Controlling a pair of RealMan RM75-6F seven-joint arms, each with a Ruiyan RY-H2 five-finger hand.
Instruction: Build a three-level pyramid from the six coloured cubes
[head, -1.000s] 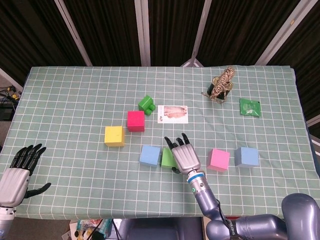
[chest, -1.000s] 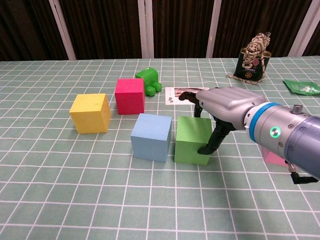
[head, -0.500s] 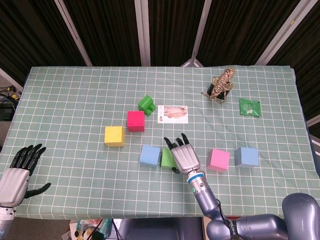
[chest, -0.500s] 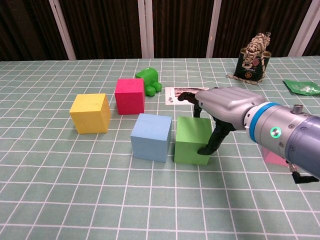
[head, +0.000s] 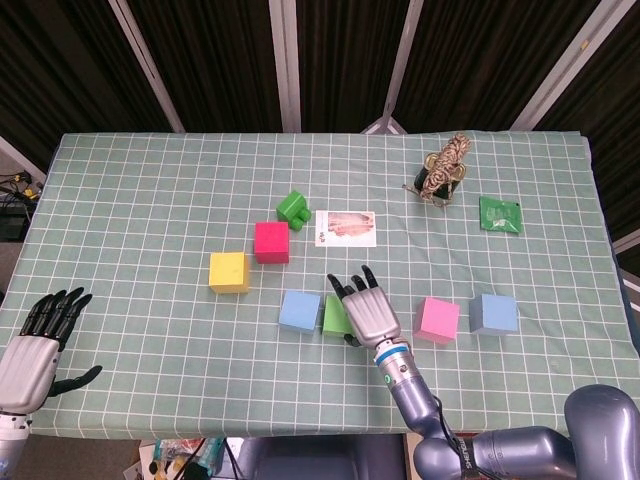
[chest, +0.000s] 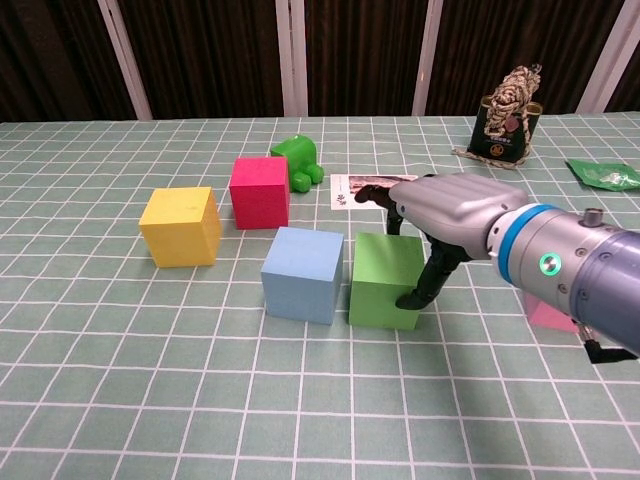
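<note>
My right hand (head: 368, 308) (chest: 450, 210) arches over the green cube (head: 333, 313) (chest: 380, 280), thumb on its right side and fingers reaching past its far top edge. That cube sits on the table just right of the light blue cube (head: 298, 310) (chest: 304, 273), with a narrow gap between them. The yellow cube (head: 228, 272) (chest: 181, 226) and red cube (head: 271, 241) (chest: 259, 191) stand further left and back. A pink cube (head: 437, 319) and a blue cube (head: 493, 313) stand to the right. My left hand (head: 35, 345) is held open over the table's near left corner.
A green toy (head: 293, 207) (chest: 299, 161) and a picture card (head: 345, 227) lie behind the cubes. A can wrapped in twine (head: 443, 170) (chest: 506, 125) and a green packet (head: 500, 214) (chest: 605, 173) sit at the back right.
</note>
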